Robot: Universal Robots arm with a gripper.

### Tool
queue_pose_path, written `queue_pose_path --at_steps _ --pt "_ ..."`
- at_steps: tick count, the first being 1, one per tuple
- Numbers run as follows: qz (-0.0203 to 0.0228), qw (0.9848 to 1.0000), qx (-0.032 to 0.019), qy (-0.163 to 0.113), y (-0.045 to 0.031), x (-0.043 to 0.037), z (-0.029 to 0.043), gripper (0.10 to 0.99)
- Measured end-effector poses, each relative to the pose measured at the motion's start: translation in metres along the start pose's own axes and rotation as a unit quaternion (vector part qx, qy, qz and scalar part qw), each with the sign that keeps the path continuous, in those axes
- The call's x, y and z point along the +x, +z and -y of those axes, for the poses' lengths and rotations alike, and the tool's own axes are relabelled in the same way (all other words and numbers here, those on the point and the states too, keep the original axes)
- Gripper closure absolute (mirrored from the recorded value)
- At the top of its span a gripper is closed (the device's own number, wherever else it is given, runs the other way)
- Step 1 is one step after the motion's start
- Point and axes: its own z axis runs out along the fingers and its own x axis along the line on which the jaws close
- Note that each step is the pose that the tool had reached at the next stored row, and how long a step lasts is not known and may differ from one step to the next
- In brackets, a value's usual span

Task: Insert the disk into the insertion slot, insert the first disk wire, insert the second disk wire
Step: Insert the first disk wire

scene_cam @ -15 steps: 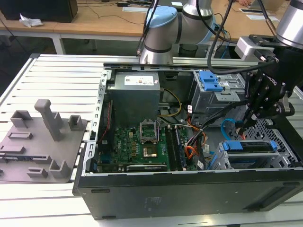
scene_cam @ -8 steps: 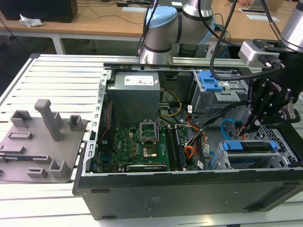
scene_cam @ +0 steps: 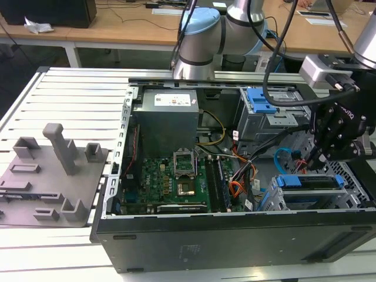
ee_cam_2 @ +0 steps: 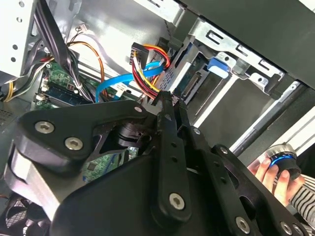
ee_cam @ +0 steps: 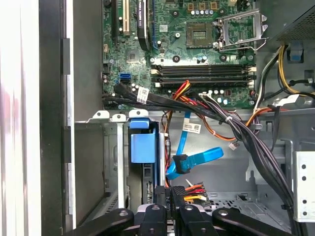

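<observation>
The disk (scene_cam: 309, 183), framed in its blue carrier, sits in the insertion slot (scene_cam: 271, 200) at the case's front corner on the exterior view's right. In the first wrist view the disk's blue tab (ee_cam: 140, 142) stands between the slot's metal walls (ee_cam: 110, 147). My gripper (scene_cam: 319, 157) hangs just behind the disk. Its fingertips (ee_cam: 161, 192) are shut on the plug end of a red, yellow and black disk wire (ee_cam: 193, 189), a short way from the disk's rear port (ee_cam_2: 193, 83). A flat blue disk wire (ee_cam: 198, 159) hangs loose beside it, its plug unheld.
A grey bay with a blue bracket (scene_cam: 262, 100) stands behind the gripper. Black cable bundles (ee_cam: 246, 135) cross the case by the motherboard (scene_cam: 170, 176). A grey fixture plate (scene_cam: 53, 176) lies on the exterior view's left. A hand (ee_cam_2: 269, 173) holds a round knob near the case.
</observation>
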Motion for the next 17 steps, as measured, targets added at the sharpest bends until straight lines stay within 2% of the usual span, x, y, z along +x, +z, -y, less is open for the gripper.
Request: queue_pose_path --at_steps 6,9,15,17 --pt "0.0001 1.0000 0.0000 0.000 0.0004 0.0054 0.0001 0.922" --pt "0.0001 1.0000 0.0000 0.000 0.0006 0.0054 0.0005 0.922" --pt "-0.0001 1.0000 -0.0007 0.000 0.0031 0.0052 0.0073 0.922" --pt "0.0000 1.0000 -0.0008 0.000 0.0043 0.0077 0.0078 0.922"
